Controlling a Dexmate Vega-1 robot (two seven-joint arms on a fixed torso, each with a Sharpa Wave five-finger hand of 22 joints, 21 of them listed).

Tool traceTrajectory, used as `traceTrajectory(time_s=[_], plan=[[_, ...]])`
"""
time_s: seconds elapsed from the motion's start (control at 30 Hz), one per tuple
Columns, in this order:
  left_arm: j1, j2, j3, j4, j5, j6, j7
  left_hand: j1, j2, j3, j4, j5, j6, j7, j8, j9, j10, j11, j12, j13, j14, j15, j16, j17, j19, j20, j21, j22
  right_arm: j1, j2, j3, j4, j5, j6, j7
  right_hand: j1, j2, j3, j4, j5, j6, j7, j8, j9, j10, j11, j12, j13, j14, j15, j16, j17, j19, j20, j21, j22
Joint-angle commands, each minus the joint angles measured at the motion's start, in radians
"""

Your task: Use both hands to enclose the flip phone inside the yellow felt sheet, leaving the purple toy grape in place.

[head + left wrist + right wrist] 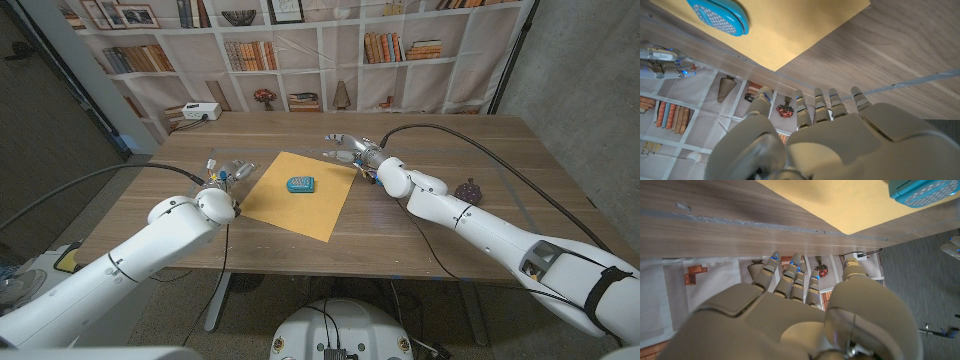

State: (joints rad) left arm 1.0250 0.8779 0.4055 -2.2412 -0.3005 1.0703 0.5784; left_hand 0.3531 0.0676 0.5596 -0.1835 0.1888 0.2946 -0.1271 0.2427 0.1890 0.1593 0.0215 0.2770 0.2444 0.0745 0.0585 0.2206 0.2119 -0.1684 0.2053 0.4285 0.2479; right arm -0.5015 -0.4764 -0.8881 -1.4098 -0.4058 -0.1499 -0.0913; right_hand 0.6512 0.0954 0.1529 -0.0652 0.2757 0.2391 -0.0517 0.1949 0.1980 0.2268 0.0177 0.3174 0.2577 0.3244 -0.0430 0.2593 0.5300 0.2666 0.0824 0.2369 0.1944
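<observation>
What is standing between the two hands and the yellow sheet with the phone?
Nothing visible. The left hand and right hand flank the yellow sheet, with bare table between. The phone lies on it; the grape sits far right.

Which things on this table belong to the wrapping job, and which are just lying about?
Belong to the job:
flip phone
yellow felt sheet
left robot hand
right robot hand

Lying about:
purple toy grape, to be left in place
white box at the table's far left corner
</observation>
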Motion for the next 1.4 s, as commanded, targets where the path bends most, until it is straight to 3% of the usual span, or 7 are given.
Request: traceTrajectory(time_s=[0.03,0.23,0.57,0.87,1.17,1.33,1.4], plan=[[-0.098,0.057,0.105,-0.106,0.015,0.278,-0.021,0.032,-0.006,0.009,-0.002,-0.003,0.007,-0.020,-0.001,0.006,-0.020,0.001,-0.006,0.008,-0.022,-0.001,-0.010,0.005,-0.075,0.007,-0.007,0.005,0.079,0.016,-0.087,0.026,-0.056,-0.192,0.111,-0.003,-0.016,-0.014,-0.001,-0.006,0.002,-0.006,-0.001,0.002,-0.013,-0.002,-0.005,0.010,-0.021,-0.033,0.012,0.015,-0.030,-0.021,-0.014,0.001],[-0.121,0.078,0.137,-0.135,-0.014,0.326,0.004,0.071,-0.013,0.015,-0.003,-0.006,0.030,-0.052,0.006,0.006,-0.033,-0.013,-0.008,0.012,-0.042,-0.005,-0.013,0.006,-0.088,0.006,-0.010,0.007,0.102,0.020,-0.138,0.047,-0.102,-0.255,0.117,0.001,-0.022,-0.029,-0.007,-0.001,0.032,-0.002,0.008,0.003,0.021,-0.011,0.016,0.027,0.007,-0.046,0.055,0.046,-0.035,-0.030,-0.018,0.003],[-0.084,0.077,0.111,-0.163,-0.002,0.319,0.011,0.089,-0.022,0.011,0.002,-0.009,0.040,-0.041,0.009,0.007,-0.037,-0.006,-0.008,0.016,-0.050,0.000,-0.011,0.008,-0.096,0.007,-0.010,0.010,0.114,0.023,-0.193,0.075,-0.169,-0.315,0.071,0.063,-0.033,-0.046,-0.048,0.018,0.158,0.012,0.038,0.005,0.105,-0.027,0.074,0.071,0.062,-0.065,0.154,0.119,0.012,-0.041,-0.006,0.005],[-0.047,0.088,0.073,-0.170,0.001,0.270,0.004,0.089,-0.021,0.006,0.012,-0.011,0.042,-0.036,0.007,0.007,-0.042,-0.004,-0.008,0.018,-0.061,0.005,-0.011,0.010,-0.098,0.008,-0.009,0.012,0.092,0.013,-0.219,0.107,-0.219,-0.282,-0.045,0.184,-0.076,-0.075,-0.093,0.045,0.348,-0.040,0.094,0.027,0.194,-0.072,0.164,0.145,0.122,-0.118,0.280,0.221,0.048,-0.065,0.002,0.011],[-0.038,0.092,0.058,-0.166,0.003,0.242,-0.004,0.069,-0.022,-0.009,0.030,-0.016,0.028,-0.024,-0.006,0.007,-0.053,0.004,-0.010,0.022,-0.074,0.012,-0.009,0.016,-0.104,0.008,-0.009,0.016,0.043,-0.006,-0.198,0.130,-0.234,-0.204,-0.209,0.227,-0.106,-0.104,-0.087,0.053,0.407,-0.048,0.129,0.055,0.210,-0.091,0.217,0.193,0.141,-0.129,0.345,0.289,0.050,-0.061,0.002,0.015],[-0.017,0.100,0.032,-0.159,-0.002,0.189,-0.014,0.052,-0.019,-0.021,0.042,-0.018,0.011,-0.018,-0.018,0.008,-0.064,0.014,-0.012,0.026,-0.086,0.019,-0.008,0.020,-0.109,0.008,-0.008,0.019,0.040,-0.011,-0.206,0.161,-0.259,-0.161,-0.258,0.364,-0.077,-0.101,-0.096,0.089,0.662,-0.029,0.279,0.116,0.335,-0.112,0.352,0.285,0.259,-0.163,0.449,0.343,0.127,-0.056,0.032,0.019],[-0.019,0.104,0.036,-0.159,0.001,0.180,-0.017,0.046,-0.020,-0.024,0.045,-0.018,0.010,-0.018,-0.019,0.008,-0.069,0.018,-0.013,0.027,-0.094,0.019,-0.010,0.021,-0.111,0.008,-0.008,0.020,0.042,-0.010,-0.210,0.169,-0.266,-0.160,-0.252,0.396,-0.068,-0.092,-0.101,0.096,0.686,-0.026,0.296,0.124,0.346,-0.126,0.367,0.296,0.274,-0.169,0.450,0.337,0.137,-0.057,0.037,0.019]])
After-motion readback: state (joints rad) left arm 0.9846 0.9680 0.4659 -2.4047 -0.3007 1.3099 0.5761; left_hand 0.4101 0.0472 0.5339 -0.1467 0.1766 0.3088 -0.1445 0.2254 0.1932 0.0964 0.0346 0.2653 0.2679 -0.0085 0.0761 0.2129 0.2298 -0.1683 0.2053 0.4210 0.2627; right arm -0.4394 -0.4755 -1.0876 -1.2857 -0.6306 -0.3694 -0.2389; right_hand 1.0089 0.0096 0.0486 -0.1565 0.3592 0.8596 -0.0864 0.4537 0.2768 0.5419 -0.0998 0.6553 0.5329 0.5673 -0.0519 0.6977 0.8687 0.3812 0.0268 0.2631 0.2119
